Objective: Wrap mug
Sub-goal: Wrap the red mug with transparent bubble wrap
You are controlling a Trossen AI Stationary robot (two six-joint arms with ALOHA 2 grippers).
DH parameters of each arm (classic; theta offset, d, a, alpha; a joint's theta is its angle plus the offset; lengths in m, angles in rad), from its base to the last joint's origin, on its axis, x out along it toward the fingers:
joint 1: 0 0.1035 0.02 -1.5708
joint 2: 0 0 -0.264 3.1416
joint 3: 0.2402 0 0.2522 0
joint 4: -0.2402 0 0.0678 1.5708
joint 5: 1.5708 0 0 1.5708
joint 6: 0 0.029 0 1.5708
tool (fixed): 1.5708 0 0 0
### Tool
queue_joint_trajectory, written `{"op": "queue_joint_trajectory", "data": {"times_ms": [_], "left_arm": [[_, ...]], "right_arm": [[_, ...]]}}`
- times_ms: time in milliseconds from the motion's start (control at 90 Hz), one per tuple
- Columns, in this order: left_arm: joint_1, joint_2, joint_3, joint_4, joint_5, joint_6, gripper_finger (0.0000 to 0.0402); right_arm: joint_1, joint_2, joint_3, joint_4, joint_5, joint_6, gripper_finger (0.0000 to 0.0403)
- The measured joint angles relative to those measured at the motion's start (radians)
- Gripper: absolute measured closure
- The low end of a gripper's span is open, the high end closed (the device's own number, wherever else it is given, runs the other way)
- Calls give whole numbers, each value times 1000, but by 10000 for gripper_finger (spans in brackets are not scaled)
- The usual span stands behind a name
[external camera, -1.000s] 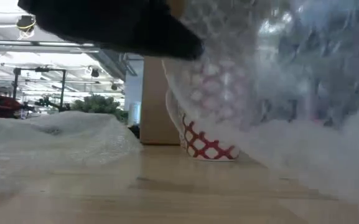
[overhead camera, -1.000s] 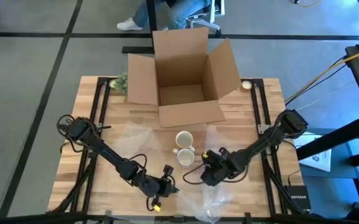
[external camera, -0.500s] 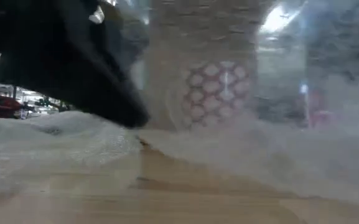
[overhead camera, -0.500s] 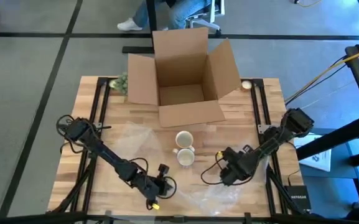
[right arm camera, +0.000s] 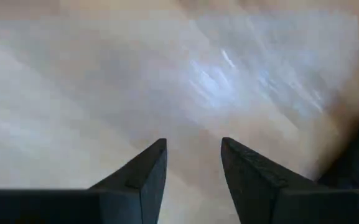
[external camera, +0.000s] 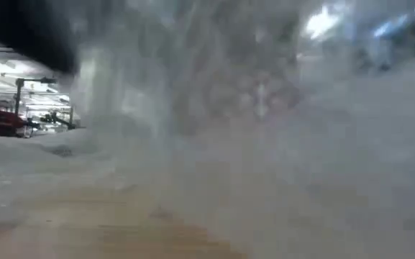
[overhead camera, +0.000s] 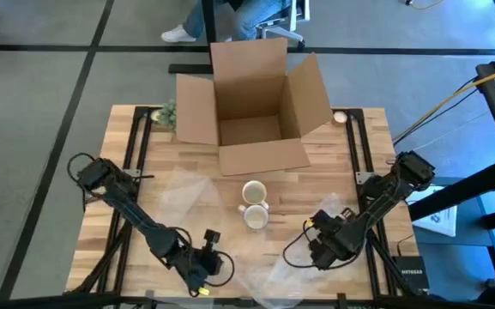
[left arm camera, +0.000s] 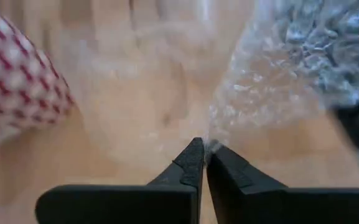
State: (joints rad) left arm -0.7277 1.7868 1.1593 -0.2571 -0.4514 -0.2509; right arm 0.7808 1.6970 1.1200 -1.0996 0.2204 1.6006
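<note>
A wooden bench (overhead camera: 316,176) seen from above, with two dark robot arms reaching in from its left and right sides. At the far edge of the bench stands an open cardboard box (overhead camera: 251,103), flaps spread. Just near of the box, at the middle of the bench, sit two mugs: a white mug (overhead camera: 254,191) and, touching it on the near side, a second mug (overhead camera: 256,216); the left wrist view shows a red-and-white patterned mug (left arm camera: 17,81).

The left pincer (overhead camera: 202,260) is low at the near edge of the bench, left of centre. In the left wrist view its fingers (left arm camera: 188,168) are clenched together on the edge of a sheet of clear bubble wrap (left arm camera: 279,68), which trails away across the wood. More bubble wrap (overhead camera: 183,190) lies flat on the bench left of the mugs.

The right pincer (overhead camera: 324,243) is over the bench just right of the mugs. In the right wrist view its fingers (right arm camera: 148,168) are spread apart, released, gripping nothing, with blurred clear wrap beneath them.

The low view is almost filled by blurred bubble wrap close to the lens.
</note>
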Motion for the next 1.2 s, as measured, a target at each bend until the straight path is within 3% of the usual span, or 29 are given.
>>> {"op": "queue_joint_trajectory", "data": {"times_ms": [111, 267, 522, 767, 856, 911, 1000, 1089, 1200], "left_arm": [[11, -18, 0, -15, -11, -31, 401], [18, -22, -1, -54, -10, -25, 401], [28, -67, -2, -82, 64, -79, 395], [82, -63, -2, -155, 235, -91, 320], [88, -84, 22, -265, 263, -56, 294], [87, -102, 61, -355, 223, -67, 286], [73, -150, 103, -411, 67, -63, 283], [68, -180, 97, -294, -101, -16, 282], [107, -165, 39, -99, -120, 25, 282]], "right_arm": [[17, 7, -3, 334, 176, -103, 263], [33, 83, -55, 621, 91, -193, 263], [56, 177, -60, 619, 92, -128, 263], [51, 190, -58, 621, 135, -139, 263], [51, 190, -59, 614, 139, -140, 263], [51, 190, -59, 610, 141, -141, 263], [51, 190, -60, 610, 146, -153, 263], [51, 191, -60, 614, 163, -175, 263], [48, 194, -62, 623, 198, -195, 263]]}}
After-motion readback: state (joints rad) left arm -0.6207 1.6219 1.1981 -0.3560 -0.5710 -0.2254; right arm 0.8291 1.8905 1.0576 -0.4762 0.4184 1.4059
